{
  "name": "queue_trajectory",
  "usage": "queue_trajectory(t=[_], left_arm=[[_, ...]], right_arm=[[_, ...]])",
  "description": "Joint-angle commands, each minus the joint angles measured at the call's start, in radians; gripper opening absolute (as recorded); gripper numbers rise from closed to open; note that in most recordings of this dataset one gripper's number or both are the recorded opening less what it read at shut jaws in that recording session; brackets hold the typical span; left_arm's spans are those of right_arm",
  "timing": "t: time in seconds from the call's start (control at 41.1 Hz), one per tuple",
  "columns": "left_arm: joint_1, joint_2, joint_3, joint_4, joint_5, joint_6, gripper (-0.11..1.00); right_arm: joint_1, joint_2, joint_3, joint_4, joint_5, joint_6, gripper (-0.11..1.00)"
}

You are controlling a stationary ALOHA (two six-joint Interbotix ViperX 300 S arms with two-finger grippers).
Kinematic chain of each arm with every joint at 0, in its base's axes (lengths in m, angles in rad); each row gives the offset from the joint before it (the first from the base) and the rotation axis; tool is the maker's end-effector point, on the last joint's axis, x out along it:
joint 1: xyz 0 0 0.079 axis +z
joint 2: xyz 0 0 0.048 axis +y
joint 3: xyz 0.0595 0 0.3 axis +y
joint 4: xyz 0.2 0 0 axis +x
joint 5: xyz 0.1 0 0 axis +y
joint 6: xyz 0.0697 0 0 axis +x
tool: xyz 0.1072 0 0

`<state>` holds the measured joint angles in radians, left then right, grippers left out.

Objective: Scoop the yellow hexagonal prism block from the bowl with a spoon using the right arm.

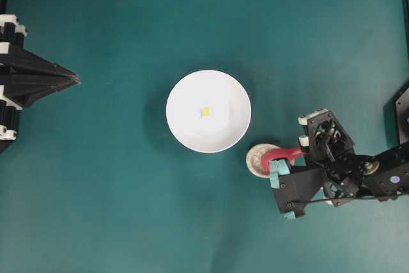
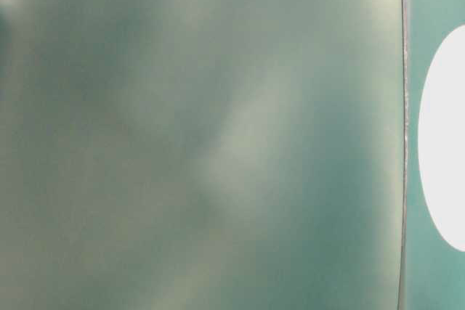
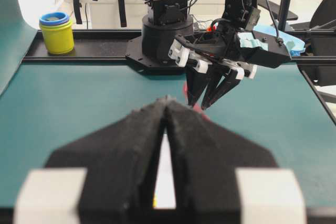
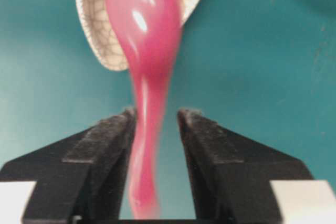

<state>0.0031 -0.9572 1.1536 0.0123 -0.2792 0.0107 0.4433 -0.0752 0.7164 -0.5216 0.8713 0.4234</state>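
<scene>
The white bowl [image 1: 223, 94] sits mid-table with the tiny yellow hexagonal prism block [image 1: 205, 112] inside it. The pinkish-red spoon [image 1: 285, 154] rests with its scoop on a speckled spoon rest [image 1: 257, 160] to the bowl's right. In the right wrist view, the spoon [image 4: 144, 19] has its handle between the fingers of my right gripper [image 4: 156, 114]. The jaws are open: the handle lies against the left finger, with a gap to the right one. My right gripper [image 1: 295, 153] hangs over the handle. My left gripper [image 1: 77, 79] is shut at the far left, holding nothing.
The speckled rest [image 4: 97, 35] lies close to the bowl's lower right rim. A yellow cup with a blue rim [image 3: 56, 32] stands beyond the table's far edge. The table-level view is mostly a blur, with the bowl [image 2: 443, 143] at its right edge.
</scene>
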Motion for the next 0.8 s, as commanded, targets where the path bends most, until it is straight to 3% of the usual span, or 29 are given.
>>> queue_trajectory(t=[0.0, 0.34, 0.511, 0.632, 0.778], left_arm=[[0.0, 0.009, -0.029, 0.003, -0.011, 0.002, 0.06], [0.0, 0.009, -0.029, 0.003, -0.011, 0.002, 0.06], [0.0, 0.009, -0.029, 0.003, -0.011, 0.002, 0.06], [0.0, 0.009, -0.029, 0.003, -0.011, 0.002, 0.06], [0.0, 0.009, -0.029, 0.003, -0.011, 0.002, 0.06]], right_arm=[[0.005, -0.014, -0.02, 0.0, 0.0, 0.002, 0.47], [0.005, -0.025, -0.009, 0.011, -0.009, 0.02, 0.5], [0.005, -0.064, 0.041, 0.037, -0.127, 0.153, 0.5], [0.003, -0.133, 0.121, 0.026, -0.293, 0.279, 0.5], [0.0, -0.213, 0.209, 0.009, -0.373, 0.399, 0.49]])
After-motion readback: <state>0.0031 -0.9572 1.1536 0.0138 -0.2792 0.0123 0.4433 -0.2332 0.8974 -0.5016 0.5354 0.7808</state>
